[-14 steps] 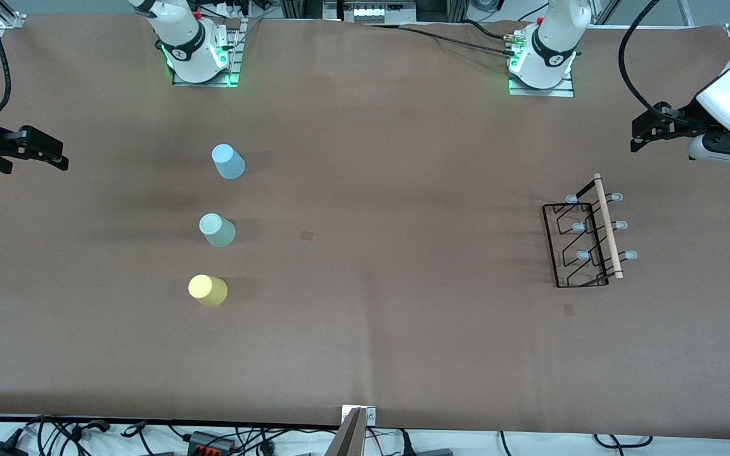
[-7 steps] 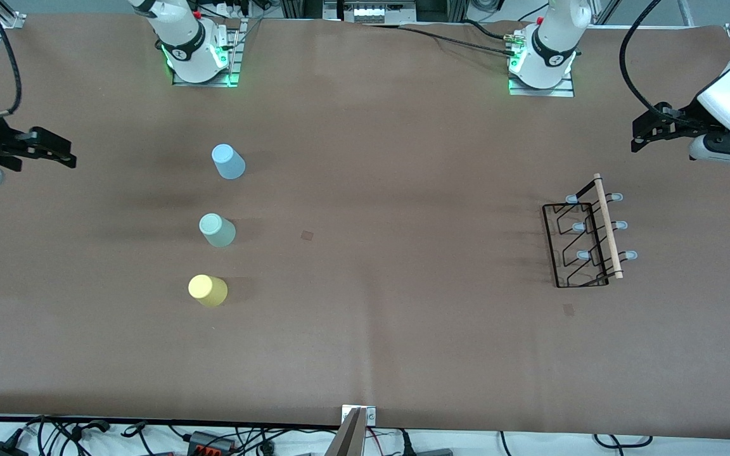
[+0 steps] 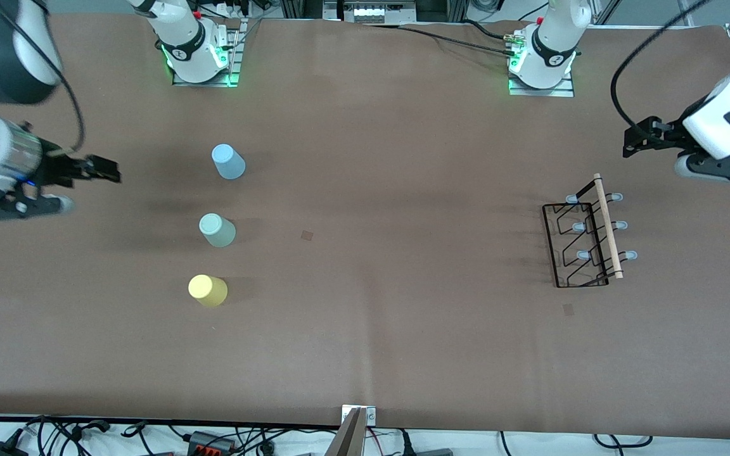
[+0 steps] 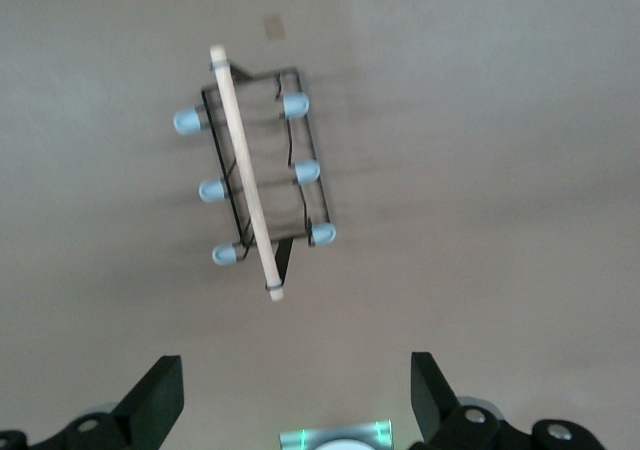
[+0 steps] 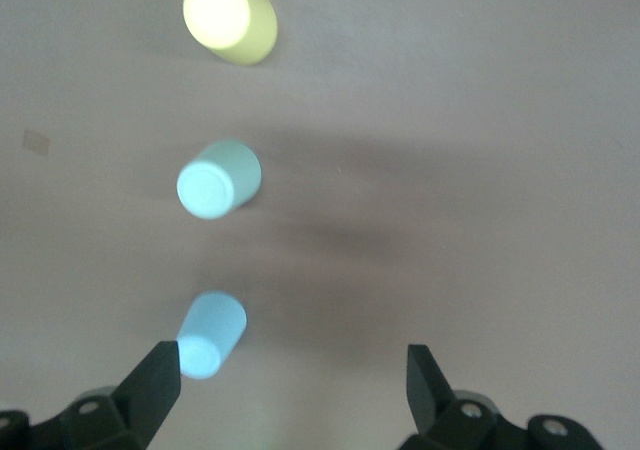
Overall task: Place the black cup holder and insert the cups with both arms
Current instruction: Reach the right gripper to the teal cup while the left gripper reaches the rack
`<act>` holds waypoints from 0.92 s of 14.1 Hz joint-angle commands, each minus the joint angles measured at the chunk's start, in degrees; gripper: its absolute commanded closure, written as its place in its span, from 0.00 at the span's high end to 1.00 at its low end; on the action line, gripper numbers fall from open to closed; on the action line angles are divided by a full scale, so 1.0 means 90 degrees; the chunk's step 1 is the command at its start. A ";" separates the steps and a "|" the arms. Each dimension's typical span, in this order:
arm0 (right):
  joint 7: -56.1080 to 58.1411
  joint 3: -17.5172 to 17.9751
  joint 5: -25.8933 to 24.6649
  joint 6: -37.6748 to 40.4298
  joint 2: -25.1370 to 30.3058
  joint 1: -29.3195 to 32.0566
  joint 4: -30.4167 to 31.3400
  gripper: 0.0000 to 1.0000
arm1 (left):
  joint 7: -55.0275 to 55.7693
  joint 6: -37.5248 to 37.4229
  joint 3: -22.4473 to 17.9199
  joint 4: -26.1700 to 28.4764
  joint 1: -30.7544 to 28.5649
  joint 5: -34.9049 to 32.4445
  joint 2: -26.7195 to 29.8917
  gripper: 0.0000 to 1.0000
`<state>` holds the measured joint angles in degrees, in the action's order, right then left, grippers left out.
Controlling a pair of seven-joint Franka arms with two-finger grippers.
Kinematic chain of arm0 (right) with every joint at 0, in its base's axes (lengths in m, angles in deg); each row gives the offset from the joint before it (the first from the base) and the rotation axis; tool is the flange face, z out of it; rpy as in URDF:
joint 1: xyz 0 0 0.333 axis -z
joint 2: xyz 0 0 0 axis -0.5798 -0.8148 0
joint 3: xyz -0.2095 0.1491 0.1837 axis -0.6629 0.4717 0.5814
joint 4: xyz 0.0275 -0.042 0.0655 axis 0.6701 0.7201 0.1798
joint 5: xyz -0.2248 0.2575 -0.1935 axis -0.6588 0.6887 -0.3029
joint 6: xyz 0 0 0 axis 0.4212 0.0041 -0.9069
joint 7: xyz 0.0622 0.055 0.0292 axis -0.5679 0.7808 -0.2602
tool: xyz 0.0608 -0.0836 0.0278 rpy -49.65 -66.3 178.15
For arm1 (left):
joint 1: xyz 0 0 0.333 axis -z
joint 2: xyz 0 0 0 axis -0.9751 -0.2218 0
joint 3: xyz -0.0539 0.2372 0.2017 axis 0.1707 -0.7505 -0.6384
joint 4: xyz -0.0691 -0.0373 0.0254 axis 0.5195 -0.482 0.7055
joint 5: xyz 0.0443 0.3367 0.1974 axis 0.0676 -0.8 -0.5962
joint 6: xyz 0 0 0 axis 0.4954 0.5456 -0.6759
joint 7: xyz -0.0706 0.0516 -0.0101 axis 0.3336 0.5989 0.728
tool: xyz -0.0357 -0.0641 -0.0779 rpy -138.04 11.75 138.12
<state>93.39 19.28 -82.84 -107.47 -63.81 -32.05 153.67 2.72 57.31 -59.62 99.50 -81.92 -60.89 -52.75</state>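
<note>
Three cups on the bench (image 3: 365, 354) toward the right arm's end, apparently all upside down: blue cup (image 3: 228, 161) farthest, grey-green cup (image 3: 217, 230) between, yellow cup (image 3: 207, 290) nearest. One black cup holder (image 3: 583, 235) toward the left arm's end, six pegs. Right hand (image 3: 106, 171) and left hand (image 3: 635, 140) both spread open, empty, partly cut off.
</note>
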 commanded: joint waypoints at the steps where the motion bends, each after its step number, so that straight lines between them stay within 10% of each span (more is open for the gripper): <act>1: -0.0149 0.0077 0.0081 -0.1364 -0.0034 -0.0190 0.0933 1.00 | -0.0037 -0.0272 0.0003 -0.0171 -0.0060 0.0011 -0.0394 1.00; 6: -0.0453 0.0077 0.0023 -0.2305 -0.0434 -0.0474 0.1209 1.00 | 0.0051 0.0701 0.0003 0.0051 -0.0225 -0.0390 -0.1039 1.00; 13: -0.0443 0.0077 -0.0094 -0.3175 -0.0630 -0.0776 0.1483 1.00 | 0.0480 0.3602 0.0023 0.2073 -0.0284 -0.0400 -0.0952 0.94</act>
<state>89.96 20.03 -83.03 -134.11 -69.22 -37.98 166.37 5.58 84.56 -59.75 113.27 -84.03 -63.39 -63.60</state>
